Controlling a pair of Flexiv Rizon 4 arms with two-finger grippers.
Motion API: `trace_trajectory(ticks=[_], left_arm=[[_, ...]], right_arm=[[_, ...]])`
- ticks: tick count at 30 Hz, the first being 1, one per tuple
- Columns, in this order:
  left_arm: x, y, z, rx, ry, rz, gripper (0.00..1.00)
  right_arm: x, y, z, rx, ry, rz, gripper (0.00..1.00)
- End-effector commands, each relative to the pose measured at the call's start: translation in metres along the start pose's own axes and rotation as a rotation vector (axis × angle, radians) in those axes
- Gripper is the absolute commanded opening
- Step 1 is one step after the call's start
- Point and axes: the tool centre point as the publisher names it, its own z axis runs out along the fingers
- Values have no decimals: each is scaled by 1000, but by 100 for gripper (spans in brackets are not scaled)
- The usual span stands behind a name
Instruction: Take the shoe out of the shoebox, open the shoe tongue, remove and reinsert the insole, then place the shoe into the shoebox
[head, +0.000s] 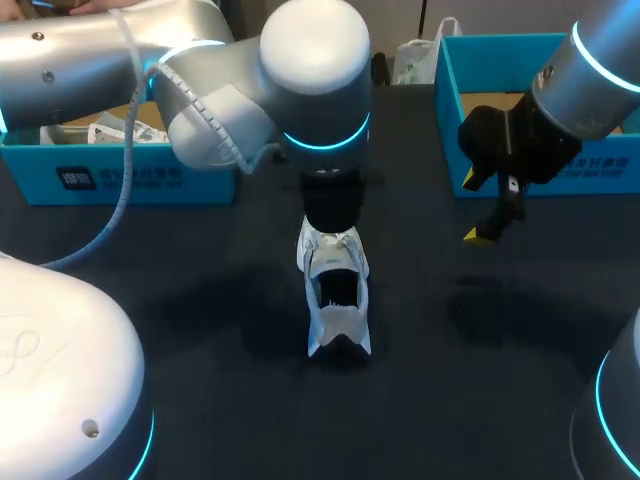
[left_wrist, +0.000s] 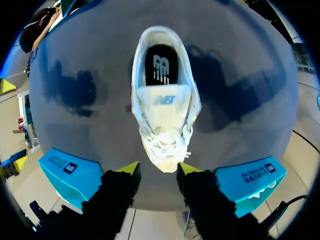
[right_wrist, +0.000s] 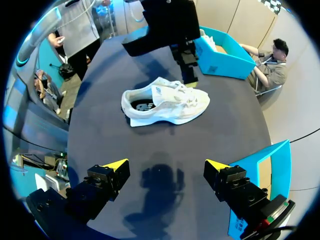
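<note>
A white sneaker (head: 336, 292) lies upright on the dark table's middle, toe toward the far edge, tongue raised, dark insole (left_wrist: 159, 70) showing inside. My left gripper (left_wrist: 159, 168) hangs over the toe, its yellow fingertips (left_wrist: 131, 168) either side of the toe cap; a sliver of table shows between one tip and the shoe, so it is open. In the head view the arm's wrist hides these fingers. My right gripper (right_wrist: 167, 167) hovers open and empty over bare table to the shoe's right (head: 488, 228).
A blue box (head: 120, 180) with paper inside stands at the back left. A second blue box (head: 480, 60) stands at the back right, just behind my right gripper. My arms' white bases (head: 60, 380) fill the near corners.
</note>
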Motion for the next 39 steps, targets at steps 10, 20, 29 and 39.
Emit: trace_trajectory(ticks=[10,20,29,39], left_arm=[[8,-44,10,42,0,0,40],[9,-70,26,57,19,-9,40],[10,-59,12,69,3,-32,40],[8,-77,30,94,14,-17,38]], right_arm=[[0,0,1,3,-1,1,100],[0,0,1,3,-1,1,100],[0,0,1,3,-1,1,100],[0,0,1,3,-1,1,100]])
